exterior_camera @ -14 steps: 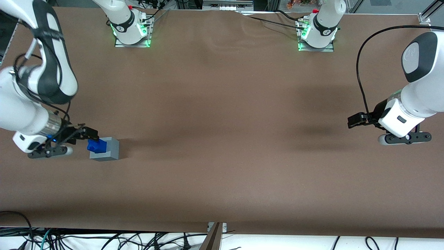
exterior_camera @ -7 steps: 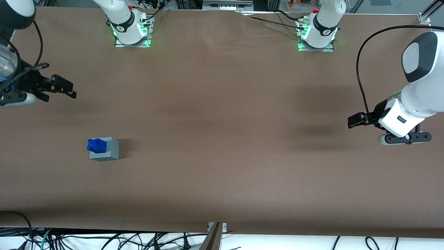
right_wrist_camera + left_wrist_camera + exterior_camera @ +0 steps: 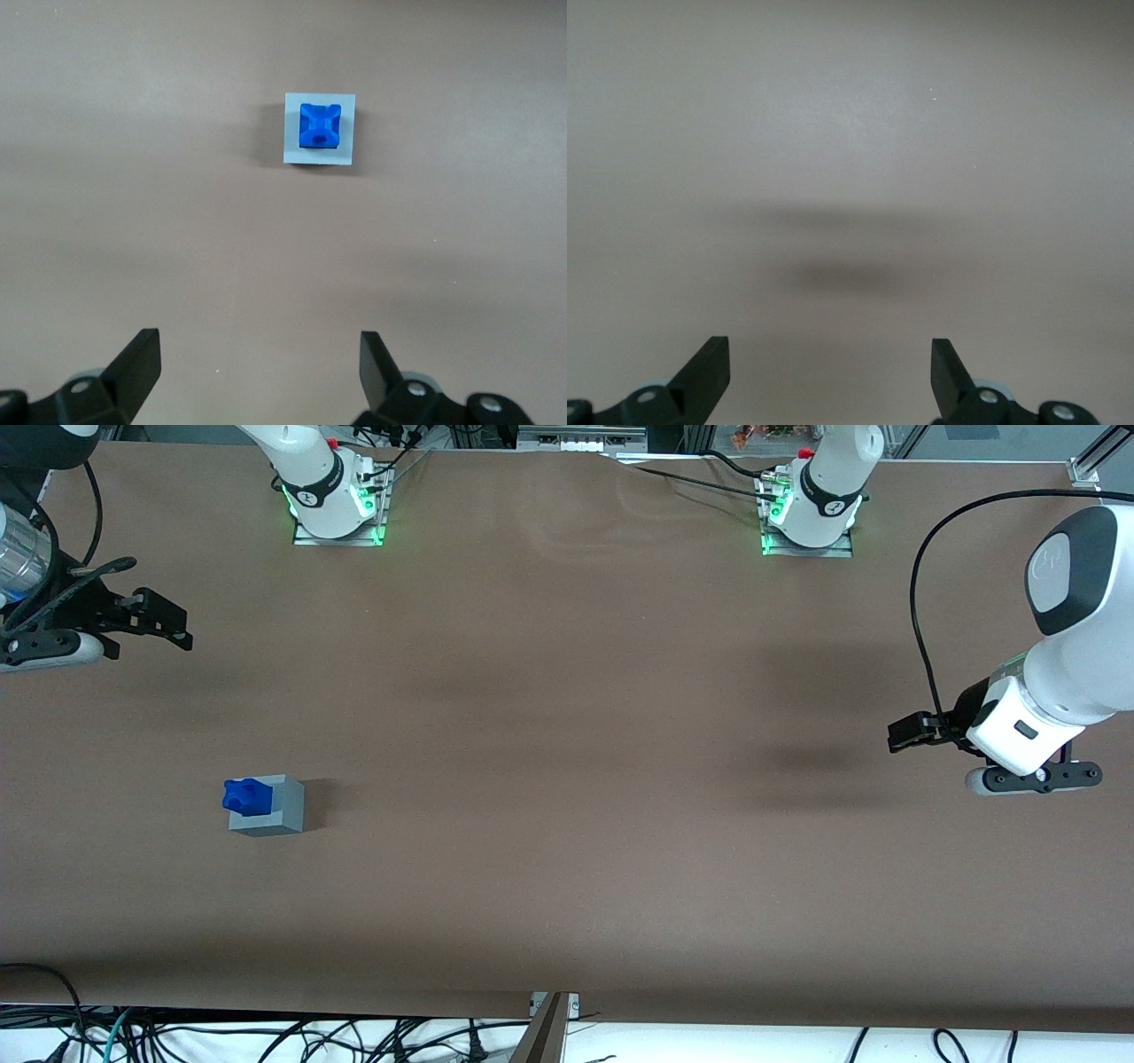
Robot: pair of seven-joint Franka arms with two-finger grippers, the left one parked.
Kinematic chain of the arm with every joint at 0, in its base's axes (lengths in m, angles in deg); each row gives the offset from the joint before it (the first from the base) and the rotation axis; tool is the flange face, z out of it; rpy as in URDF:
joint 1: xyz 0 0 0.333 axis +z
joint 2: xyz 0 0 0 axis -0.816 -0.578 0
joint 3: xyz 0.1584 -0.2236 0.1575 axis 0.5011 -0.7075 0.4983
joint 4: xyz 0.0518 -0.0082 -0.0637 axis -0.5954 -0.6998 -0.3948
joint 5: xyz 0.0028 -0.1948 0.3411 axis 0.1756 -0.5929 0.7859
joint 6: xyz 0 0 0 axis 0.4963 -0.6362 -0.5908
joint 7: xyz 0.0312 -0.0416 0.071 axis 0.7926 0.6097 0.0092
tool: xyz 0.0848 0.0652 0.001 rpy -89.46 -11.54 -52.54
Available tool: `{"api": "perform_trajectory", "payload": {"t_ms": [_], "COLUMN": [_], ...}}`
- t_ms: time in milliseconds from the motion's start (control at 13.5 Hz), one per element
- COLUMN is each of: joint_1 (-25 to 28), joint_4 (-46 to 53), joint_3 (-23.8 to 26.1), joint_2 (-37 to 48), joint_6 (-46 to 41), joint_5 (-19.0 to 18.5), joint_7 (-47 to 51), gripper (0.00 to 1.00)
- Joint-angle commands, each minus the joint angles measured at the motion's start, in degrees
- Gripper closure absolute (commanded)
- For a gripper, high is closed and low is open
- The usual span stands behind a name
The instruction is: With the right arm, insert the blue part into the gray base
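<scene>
Blue part [image 3: 245, 796]: seated in the top of the gray base [image 3: 270, 808], poking up out of it — bright blue, knobby, with a small hole visible in its upper face in the right wrist view [image 3: 319, 127].

Gray base: light-gray cube standing on the brown table [image 3: 567, 779], toward the working arm's end, nearer the front camera than the gripper. From the wrist camera [image 3: 320, 129] its square top frames the blue part on all four sides.

Gripper [image 3: 173, 629]: raised over the table at the working arm's end, well apart from the base and farther from the front camera than it. Touching nothing.

Fingers [image 3: 142, 359]: spread wide apart, nothing between them — only bare table surface shows between the two black tips in the wrist view.

Right arm [image 3: 18, 558]: silver wrist cuff and black cabling show at the edge of the front view; most of the arm is out of sight.

Contact: none between gripper and blue part; the part sits alone in the base.

Arm mounts [image 3: 337, 509]: two white bases with green lights at the table edge farthest from the front camera.
</scene>
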Motion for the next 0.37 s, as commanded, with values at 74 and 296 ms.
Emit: {"api": "perform_trajectory", "payload": {"t_ms": [74,296], "joint_1": [-0.1,-0.1], "joint_4": [1.1,1.2], "joint_3": [0.1,0.1], "joint_2": [0.4,0.5], "joint_6": [-1.8,-2.1], "joint_5": [-0.6,-0.6], "joint_7": [0.4,0.5], "gripper": [0.01,0.01]}}
